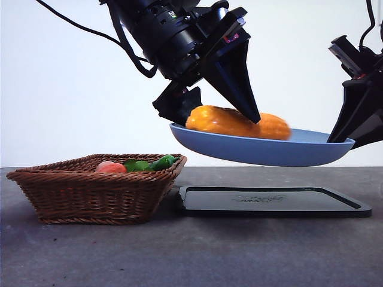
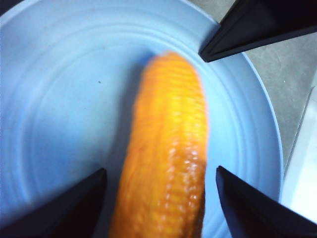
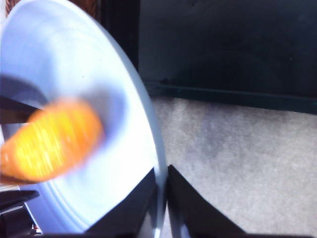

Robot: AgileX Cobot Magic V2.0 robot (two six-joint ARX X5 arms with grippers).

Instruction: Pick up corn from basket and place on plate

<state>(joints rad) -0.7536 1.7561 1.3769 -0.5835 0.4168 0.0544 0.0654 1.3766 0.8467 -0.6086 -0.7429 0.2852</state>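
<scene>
The corn (image 1: 238,122) lies lengthwise on the plate (image 1: 263,150), which hangs tilted in the air above the black tray (image 1: 272,201), beside the basket (image 1: 96,186). Only the front view shows this height and the peach-pink fruit (image 1: 110,167) and green vegetables (image 1: 149,163) in the basket. The left wrist view shows the left gripper (image 2: 161,201) released, its jaws apart on either side of the cob (image 2: 168,163) without touching it. The right wrist view shows the right gripper (image 3: 162,198) clenched on the plate's rim (image 3: 148,134).
</scene>
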